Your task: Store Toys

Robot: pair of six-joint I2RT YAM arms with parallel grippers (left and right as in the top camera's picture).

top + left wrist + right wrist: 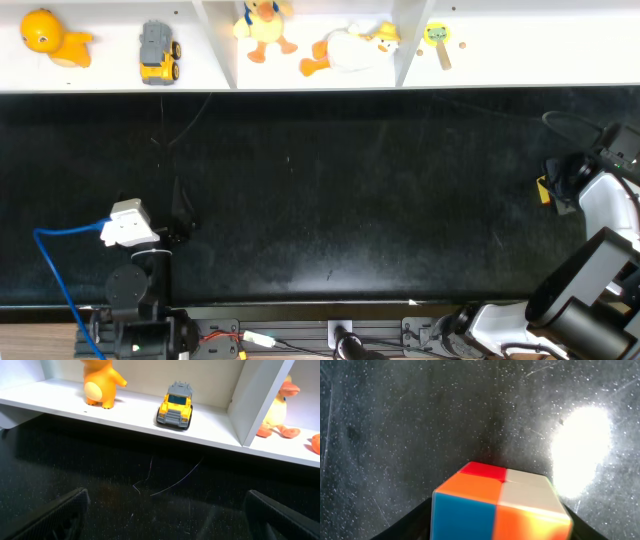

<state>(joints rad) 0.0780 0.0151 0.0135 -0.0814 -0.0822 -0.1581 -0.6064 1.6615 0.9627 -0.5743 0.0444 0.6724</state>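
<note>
Five toys stand on the white shelf [320,78]: an orange dinosaur-like figure, a yellow truck [158,52], a yellow plush duck [263,28], a white plush duck [350,48] and a small green toy [438,36]. I read the left gripper [165,515] as released, jaws spread wide, well above the black table [350,200]. It faces the shelf compartment holding the truck, well apart from it. I read the right gripper [552,186] as clenched on a multicoloured cube [500,505], over the table, well out from the shelf's right-hand compartment.
</note>
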